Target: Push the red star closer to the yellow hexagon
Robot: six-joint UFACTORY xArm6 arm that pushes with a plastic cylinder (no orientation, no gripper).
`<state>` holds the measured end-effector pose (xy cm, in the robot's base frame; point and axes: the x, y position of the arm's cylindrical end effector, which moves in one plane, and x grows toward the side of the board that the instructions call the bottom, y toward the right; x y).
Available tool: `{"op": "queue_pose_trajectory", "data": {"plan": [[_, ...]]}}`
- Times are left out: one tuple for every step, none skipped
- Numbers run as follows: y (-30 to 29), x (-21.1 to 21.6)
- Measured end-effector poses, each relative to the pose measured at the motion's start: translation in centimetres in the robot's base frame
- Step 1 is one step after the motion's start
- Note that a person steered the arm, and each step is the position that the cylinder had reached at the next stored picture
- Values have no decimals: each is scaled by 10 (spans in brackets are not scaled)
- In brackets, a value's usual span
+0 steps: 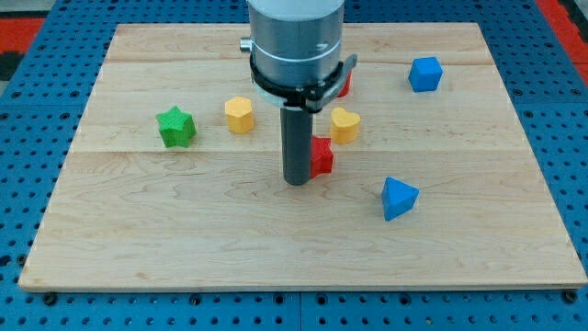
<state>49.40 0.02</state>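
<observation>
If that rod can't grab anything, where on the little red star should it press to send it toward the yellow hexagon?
Probably the star's right-hand face. The red star must travel up and to the view's left to reach the yellow hexagon, so the push should come from its lower right. My tip now sits against its left side, the wrong side, so I'd circle round first.

My tip is seen set down on the wooden board, touching the left side of the red star. A yellow heart sits just beside the star, up-right. The yellow hexagon is found left of the rod, a green star farther left. A blue cube is noted top right, a blue triangular block lower right. A second red block is mostly hidden behind the arm.
</observation>
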Motion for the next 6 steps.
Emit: {"op": "queue_pose_trajectory", "data": {"plan": [[10, 13], [37, 11], [39, -11], [36, -24], [38, -27], [34, -27]]}}
